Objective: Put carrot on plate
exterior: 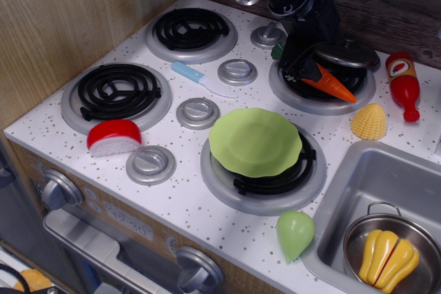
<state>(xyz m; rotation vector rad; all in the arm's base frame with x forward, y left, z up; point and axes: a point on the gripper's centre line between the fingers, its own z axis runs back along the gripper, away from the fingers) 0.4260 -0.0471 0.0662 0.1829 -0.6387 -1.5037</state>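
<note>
The orange carrot (332,84) lies on the back right burner (322,91), tip toward the right. Its dark green stem cap (277,51) peeks out left of my gripper. My black gripper (301,65) has come down over the carrot's thick end, and its fingers hide that end. I cannot tell whether the jaws are open or closed on the carrot. The lime-green plate (255,141) with a wavy rim sits on the front right burner, in front of the carrot, and holds nothing.
A dark pot lid (346,51) sits behind the carrot. A red ketchup bottle (404,85) and yellow corn (368,121) lie to the right. A blue-handled knife (201,78), red-white toy (114,137), green pear (295,234) and the sink (379,191) with a pot are around.
</note>
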